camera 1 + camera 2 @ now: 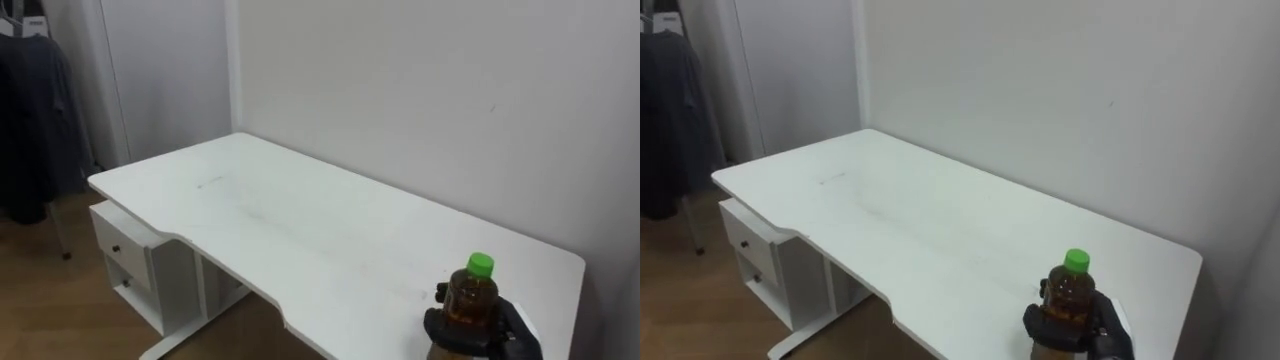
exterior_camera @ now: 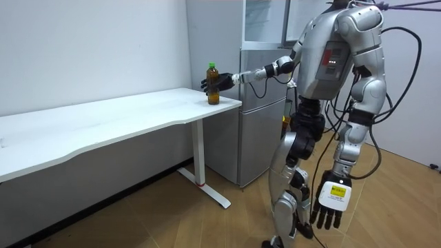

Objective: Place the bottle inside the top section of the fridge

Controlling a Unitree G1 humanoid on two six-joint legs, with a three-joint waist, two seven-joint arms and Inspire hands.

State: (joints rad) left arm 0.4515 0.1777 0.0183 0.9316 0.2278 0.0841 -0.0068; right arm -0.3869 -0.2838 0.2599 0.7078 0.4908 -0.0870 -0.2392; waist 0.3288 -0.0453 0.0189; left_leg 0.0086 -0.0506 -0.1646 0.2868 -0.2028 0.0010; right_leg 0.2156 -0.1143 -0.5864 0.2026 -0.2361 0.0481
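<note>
A bottle of brown drink with a green cap stands upright on the white table, close to its right end. My right hand reaches in from the lower right, its dark fingers curled round the bottle's body. In the room view I stand to the right of the table, right arm stretched out to the bottle, right hand closed on it. My left hand hangs by my leg with relaxed fingers. The silver fridge stands just behind the table's end, its upper compartment above.
A white drawer unit sits under the table's far left end. Dark clothes hang at the far left. The wall runs right behind the table. Wooden floor lies in front of the table.
</note>
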